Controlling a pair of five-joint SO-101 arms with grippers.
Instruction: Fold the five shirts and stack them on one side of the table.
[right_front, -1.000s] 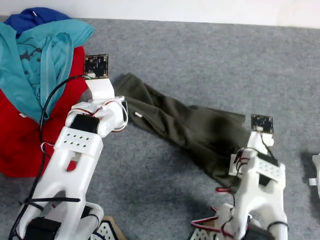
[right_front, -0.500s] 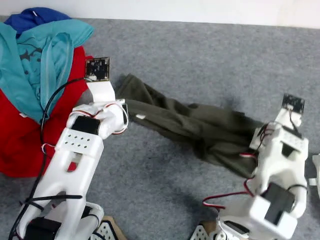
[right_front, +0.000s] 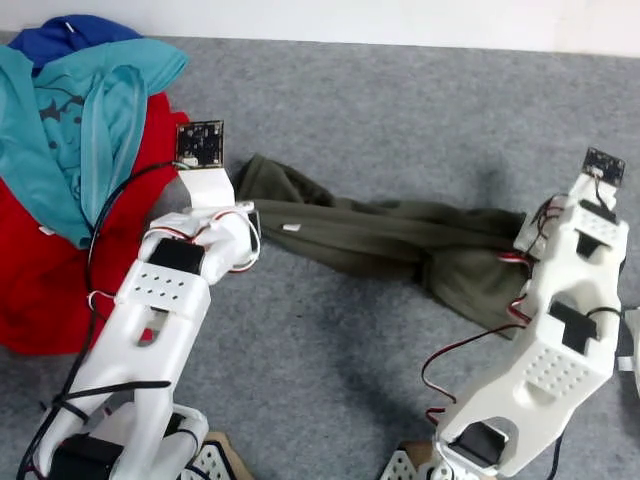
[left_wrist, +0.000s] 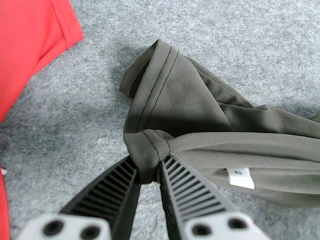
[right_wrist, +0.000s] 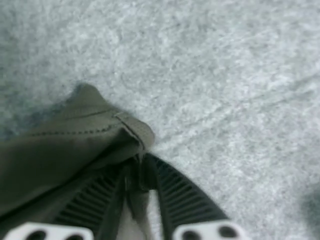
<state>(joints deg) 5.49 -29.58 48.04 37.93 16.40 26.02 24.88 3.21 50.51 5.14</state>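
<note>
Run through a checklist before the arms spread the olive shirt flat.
1. Left gripper shut on the olive shirt: ok, a fold is pinched between its fingers.
2. Right gripper shut on the shirt: ok, a hemmed corner sits between its fingers.
3. Shirt lying flat between the arms: not ok, it is bunched into a twisted band.
4. Grippers on matching corners: cannot tell.
5. Olive shirt apart from the red shirt: ok, grey table shows between them.
6. Other shirts folded: not ok, the red, teal shirt and blue shirt lie in a loose heap.
</note>
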